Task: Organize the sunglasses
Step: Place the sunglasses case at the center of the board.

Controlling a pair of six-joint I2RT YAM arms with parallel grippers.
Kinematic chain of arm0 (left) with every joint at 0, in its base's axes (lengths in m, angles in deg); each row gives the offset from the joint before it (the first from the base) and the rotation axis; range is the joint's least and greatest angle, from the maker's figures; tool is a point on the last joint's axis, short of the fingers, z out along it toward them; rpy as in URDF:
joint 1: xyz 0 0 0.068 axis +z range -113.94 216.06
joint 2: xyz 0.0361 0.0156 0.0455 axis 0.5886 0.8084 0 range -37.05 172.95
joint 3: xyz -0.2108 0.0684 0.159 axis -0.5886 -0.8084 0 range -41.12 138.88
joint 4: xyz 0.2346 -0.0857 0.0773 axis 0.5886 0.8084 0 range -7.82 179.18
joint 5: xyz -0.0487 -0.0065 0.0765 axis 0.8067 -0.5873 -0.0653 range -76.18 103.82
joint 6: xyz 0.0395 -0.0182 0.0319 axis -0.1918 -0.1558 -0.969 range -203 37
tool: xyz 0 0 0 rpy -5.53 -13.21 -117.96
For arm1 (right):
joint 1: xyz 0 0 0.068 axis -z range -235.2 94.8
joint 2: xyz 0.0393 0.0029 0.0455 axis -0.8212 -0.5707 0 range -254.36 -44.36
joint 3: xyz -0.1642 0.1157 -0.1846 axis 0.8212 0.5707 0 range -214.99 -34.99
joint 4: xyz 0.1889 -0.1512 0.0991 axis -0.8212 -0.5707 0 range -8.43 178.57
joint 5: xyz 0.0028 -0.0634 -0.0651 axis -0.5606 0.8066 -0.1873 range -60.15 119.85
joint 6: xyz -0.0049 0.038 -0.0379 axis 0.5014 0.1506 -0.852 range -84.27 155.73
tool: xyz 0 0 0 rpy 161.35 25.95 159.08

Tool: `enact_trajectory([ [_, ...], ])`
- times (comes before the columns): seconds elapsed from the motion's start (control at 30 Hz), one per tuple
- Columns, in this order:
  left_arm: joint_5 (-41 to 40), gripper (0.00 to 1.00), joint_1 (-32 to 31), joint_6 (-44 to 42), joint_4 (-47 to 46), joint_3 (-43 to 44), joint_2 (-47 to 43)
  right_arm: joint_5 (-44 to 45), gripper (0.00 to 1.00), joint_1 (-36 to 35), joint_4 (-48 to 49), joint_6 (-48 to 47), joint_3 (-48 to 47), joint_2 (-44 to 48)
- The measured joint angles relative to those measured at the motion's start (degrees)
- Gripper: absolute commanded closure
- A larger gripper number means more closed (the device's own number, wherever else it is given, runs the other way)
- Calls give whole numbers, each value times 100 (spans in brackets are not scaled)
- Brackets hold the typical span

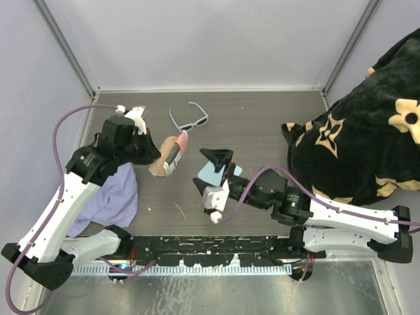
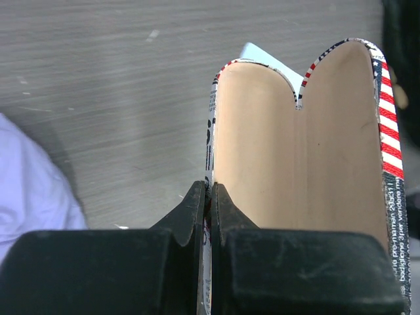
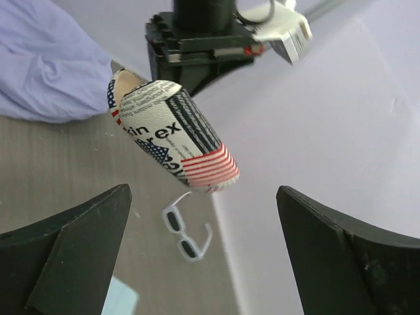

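Locate the sunglasses (image 1: 190, 121) on the table (image 1: 262, 118), toward its far side and left of centre, apart from both grippers. Their front bar runs diagonally, from near-left to far-right. Both temple arms are unfolded and point toward the far-left. The frame is white and thin, with small dark rectangular lenses.

Note that the left gripper (image 2: 209, 197) is clamped on the edge of the flag-patterned case (image 1: 172, 155), just on the near side of the sunglasses. The right gripper (image 3: 203, 197) has its fingers spread wide and holds nothing; it sits over the light blue cloth (image 1: 211, 174).
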Motion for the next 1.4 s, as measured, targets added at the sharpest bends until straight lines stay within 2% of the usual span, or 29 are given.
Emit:
enact_trajectory([
  [0.17,-1034,100,-11,-48,-269,-367,-50,1226,0,-22,-284,2688,-15,203],
  [0.33,-2122,100,-306,-15,-520,-957,61,2492,0,-22,-1244,5589,79,234],
  [0.4,-2498,100,-542,13,-662,-1137,168,2693,0,-22,-1497,6271,201,264],
  [0.47,-2798,100,-754,46,-826,-1331,256,2966,0,-22,-1902,7359,522,387],
  [0.63,-3407,100,-1165,160,-1340,-1961,468,3152,0,-17,-2428,8797,933,634],
  [0.73,-3598,100,-1272,173,-1729,-2291,723,3112,0,90,-2494,9276,1058,732],
  [1.0,-3930,100,-1355,168,-2841,-2844,1480,2479,0,933,-2557,9777,1550,442],
  [1.2,-3971,100,-1368,122,-3606,-3121,1884,2192,0,955,-2573,9792,1561,118],
  [1.4,-4024,100,-1475,120,-3971,-3228,2275,2155,0,955,-2625,9794,1517,-372],
])
